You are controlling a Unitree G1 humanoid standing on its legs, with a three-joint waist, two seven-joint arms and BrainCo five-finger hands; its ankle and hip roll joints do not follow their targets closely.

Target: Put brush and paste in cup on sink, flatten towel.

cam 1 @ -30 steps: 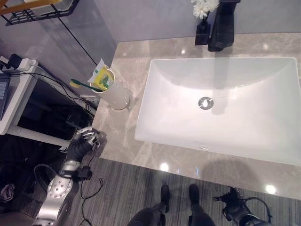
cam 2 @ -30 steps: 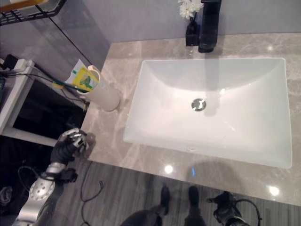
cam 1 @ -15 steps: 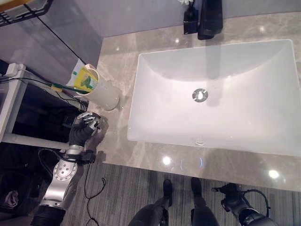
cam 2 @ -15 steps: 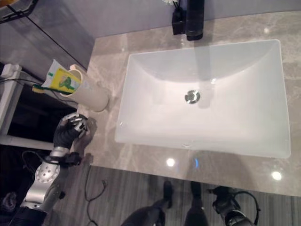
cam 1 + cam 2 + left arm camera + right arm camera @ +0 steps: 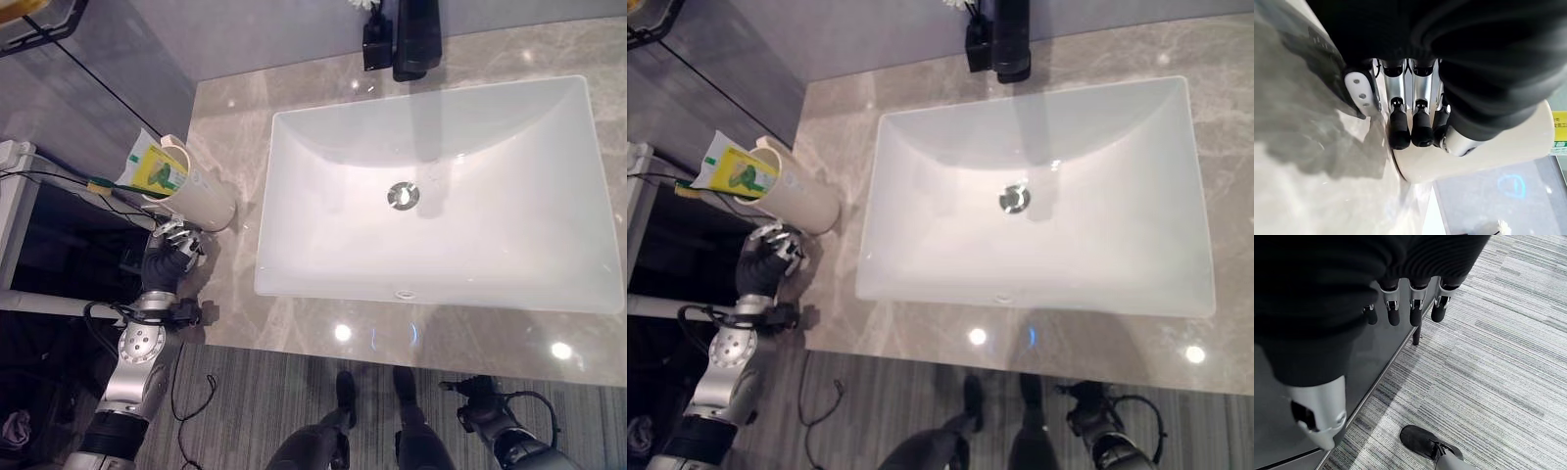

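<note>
Left robot hand (image 5: 167, 257) at the cup (image 5: 201, 196), fingers curled shut (brush and paste inside); right robot hand (image 5: 1400, 308) hangs open.

Left hand (image 5: 168, 257) sits at the counter's (image 5: 294, 328) left edge, fingertips (image 5: 1421, 132) apparently touching the cup's (image 5: 201, 196) base — no gap there. White basin (image 5: 431, 196) fills the middle. Open marble strip along the front edge; faucet (image 5: 415, 39) and vase (image 5: 372, 44) block the back — right counter free.

No print on any item is legible.
</note>
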